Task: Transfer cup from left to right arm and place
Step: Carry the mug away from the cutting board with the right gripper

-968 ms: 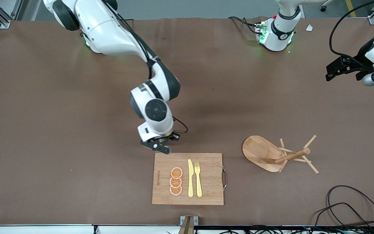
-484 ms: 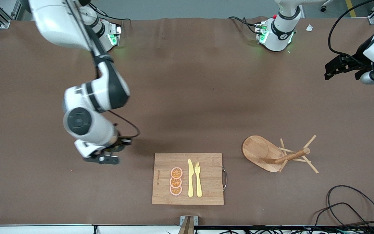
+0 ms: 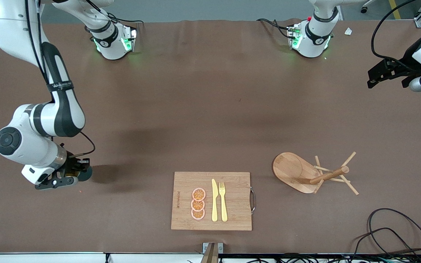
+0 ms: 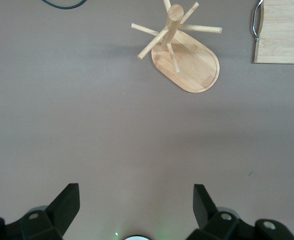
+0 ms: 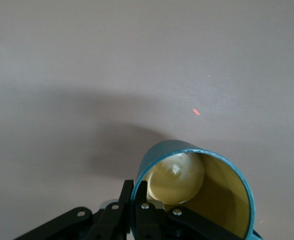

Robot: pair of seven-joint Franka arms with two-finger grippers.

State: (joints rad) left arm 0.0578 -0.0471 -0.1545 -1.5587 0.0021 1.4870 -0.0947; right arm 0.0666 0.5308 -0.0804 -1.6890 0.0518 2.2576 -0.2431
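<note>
The cup (image 5: 197,187) is teal outside and yellow inside; it lies tilted, its mouth turned to the right wrist camera. My right gripper (image 5: 135,189) is shut on the cup's rim wall, one finger inside and one outside. In the front view the right gripper (image 3: 68,177) hangs low over the bare table at the right arm's end, with only a dark edge of the cup (image 3: 85,172) showing under the wrist. My left gripper (image 3: 373,78) waits open over the left arm's end of the table. The left gripper (image 4: 135,200) has nothing between its fingers.
A wooden cutting board (image 3: 232,182) with orange slices (image 3: 198,204), a yellow knife (image 3: 214,201) and a fork (image 3: 223,202) lies near the front edge. The wooden peg stand (image 3: 305,173) lies beside it, toward the left arm's end. Black cables (image 3: 389,226) coil at that corner.
My right arm has swung from the cutting board's edge toward the right arm's end of the table, carrying the cup. The left arm has barely shifted.
</note>
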